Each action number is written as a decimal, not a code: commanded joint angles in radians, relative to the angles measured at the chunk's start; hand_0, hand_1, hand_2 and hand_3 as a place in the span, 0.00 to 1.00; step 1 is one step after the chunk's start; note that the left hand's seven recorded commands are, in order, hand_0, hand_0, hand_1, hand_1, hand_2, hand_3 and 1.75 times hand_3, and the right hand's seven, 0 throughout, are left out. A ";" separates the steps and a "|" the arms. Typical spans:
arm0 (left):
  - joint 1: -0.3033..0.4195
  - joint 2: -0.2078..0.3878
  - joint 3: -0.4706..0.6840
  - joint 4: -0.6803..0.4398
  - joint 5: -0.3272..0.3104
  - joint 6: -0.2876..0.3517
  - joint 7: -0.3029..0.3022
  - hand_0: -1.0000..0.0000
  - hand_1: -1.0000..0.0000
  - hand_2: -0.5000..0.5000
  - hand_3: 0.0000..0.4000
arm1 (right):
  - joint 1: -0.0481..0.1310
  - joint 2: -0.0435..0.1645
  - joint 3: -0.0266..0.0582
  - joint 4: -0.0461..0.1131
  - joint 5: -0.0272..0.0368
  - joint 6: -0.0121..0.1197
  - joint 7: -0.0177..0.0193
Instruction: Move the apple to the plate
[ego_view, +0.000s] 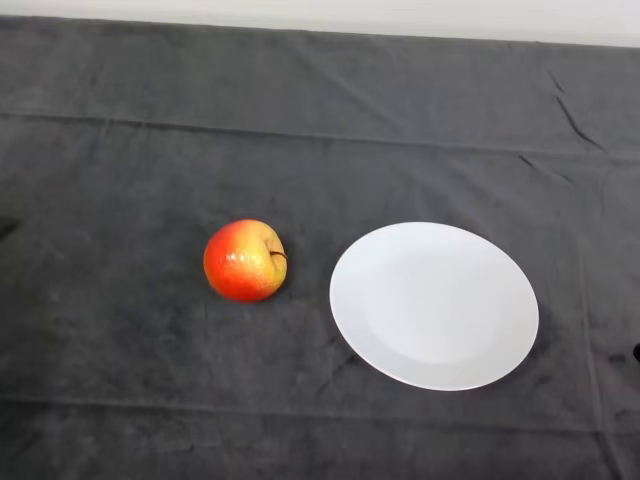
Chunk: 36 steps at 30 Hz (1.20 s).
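A red and yellow apple (244, 261) lies on the dark cloth left of centre, its stem pointing right. A white round plate (433, 305) rests on the cloth just to the apple's right, with a narrow gap between them. Nothing lies on the plate.
The dark cloth (130, 160) covers the whole table, with creases near the back right. A pale wall strip (400, 15) runs along the far edge.
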<state>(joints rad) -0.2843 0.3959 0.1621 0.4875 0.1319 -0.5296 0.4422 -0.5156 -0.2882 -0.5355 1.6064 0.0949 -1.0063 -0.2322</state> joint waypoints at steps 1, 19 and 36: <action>0.013 -0.002 -0.028 -0.067 0.027 0.019 0.003 1.00 1.00 0.50 0.00 | 0.106 0.070 -0.0170 0.080 0.0055 0.079 -0.0043; -0.038 -0.052 -0.231 -0.086 0.066 0.107 -0.053 1.00 1.00 0.50 0.00 | 0.108 0.071 -0.0107 0.073 0.0112 0.084 -0.0043; -0.179 -0.086 -0.364 0.197 0.043 0.042 -0.081 1.00 1.00 0.50 0.00 | 0.108 0.071 -0.0057 0.073 0.0163 0.084 -0.0039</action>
<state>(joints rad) -0.4258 0.3184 -0.1898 0.6676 0.1786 -0.4705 0.3678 -0.5161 -0.2895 -0.5332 1.5981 0.0955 -1.0070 -0.2324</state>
